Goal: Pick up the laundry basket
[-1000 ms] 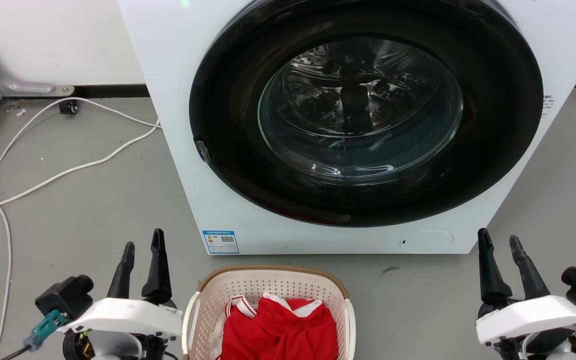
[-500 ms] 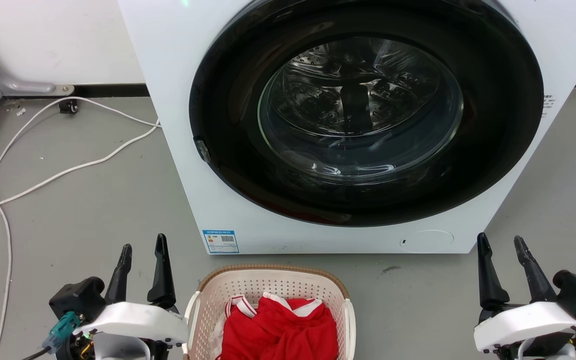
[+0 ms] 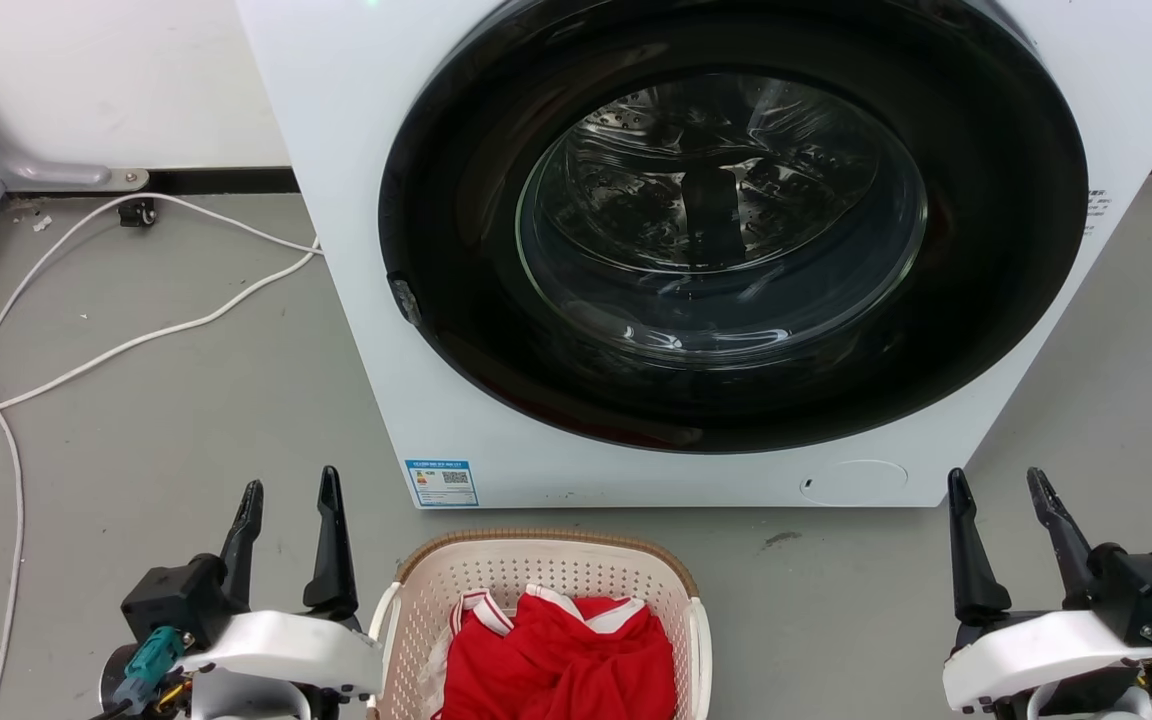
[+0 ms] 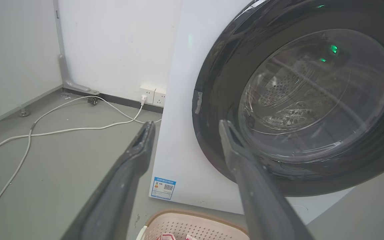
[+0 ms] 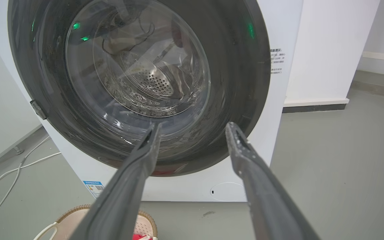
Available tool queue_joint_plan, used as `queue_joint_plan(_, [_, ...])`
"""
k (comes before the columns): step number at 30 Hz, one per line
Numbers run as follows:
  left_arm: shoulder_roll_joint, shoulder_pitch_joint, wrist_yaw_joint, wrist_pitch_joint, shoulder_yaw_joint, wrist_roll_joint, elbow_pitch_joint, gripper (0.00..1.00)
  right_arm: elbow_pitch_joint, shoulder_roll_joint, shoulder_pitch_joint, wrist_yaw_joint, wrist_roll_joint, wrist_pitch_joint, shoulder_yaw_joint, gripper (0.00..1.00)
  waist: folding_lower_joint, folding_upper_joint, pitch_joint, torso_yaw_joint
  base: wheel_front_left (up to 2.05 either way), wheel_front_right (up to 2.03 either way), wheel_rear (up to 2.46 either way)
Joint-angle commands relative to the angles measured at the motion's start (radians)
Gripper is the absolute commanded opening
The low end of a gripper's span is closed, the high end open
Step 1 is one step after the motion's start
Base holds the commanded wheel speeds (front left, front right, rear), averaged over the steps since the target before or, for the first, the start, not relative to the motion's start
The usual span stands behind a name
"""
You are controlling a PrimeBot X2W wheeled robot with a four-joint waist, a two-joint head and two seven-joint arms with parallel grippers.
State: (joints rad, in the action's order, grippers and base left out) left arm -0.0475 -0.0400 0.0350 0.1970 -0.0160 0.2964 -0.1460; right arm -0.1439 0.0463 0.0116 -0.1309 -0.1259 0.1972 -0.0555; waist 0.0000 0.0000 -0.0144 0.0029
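The cream laundry basket (image 3: 436, 585) with a brown woven-look rim and white side handles stands on the grey floor at the bottom centre of the head view, with red clothing (image 3: 561, 655) inside. Its far rim also appears low in the left wrist view (image 4: 195, 223) and the right wrist view (image 5: 70, 220). My left gripper (image 3: 291, 485) is open, just left of the basket and apart from it. My right gripper (image 3: 994, 478) is open, well to the basket's right. Nothing is between either pair of fingers.
A white front-loading washer (image 3: 356, 250) with a closed dark round door (image 3: 726, 220) stands directly behind the basket. White cables (image 3: 136, 345) trail across the floor at the left toward wall sockets (image 4: 153, 96). Bare grey floor lies on both sides of the basket.
Both grippers have turned a little, almost in place. The basket and washer have not moved.
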Motion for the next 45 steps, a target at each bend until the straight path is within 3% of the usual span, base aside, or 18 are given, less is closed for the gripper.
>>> queue_joint_plan(1, [-0.003, 0.006, -0.003, 0.009, 0.0, -0.023, 0.01, 1.0, 0.011, 0.005, -0.005, 0.0, 0.025, 0.008, 0.0, 1.0, 0.0, 0.0, 0.0, 0.0, 0.0, 0.0, 0.0])
queue_joint_plan(26, [-0.004, 0.03, -0.017, 0.064, 0.001, -0.241, 0.022, 1.0, 0.038, 0.006, -0.03, 0.0, 0.189, 0.065, 0.004, 1.0, 0.0, 0.0, 0.008, 0.004, 0.0, 0.0, 0.0])
queue_joint_plan(45, [-0.004, 0.033, -0.013, 0.069, -0.004, -0.245, 0.022, 1.0, 0.024, 0.006, -0.029, 0.0, 0.117, 0.068, -0.001, 1.0, 0.0, 0.0, 0.0, 0.003, 0.0, 0.0, 0.0])
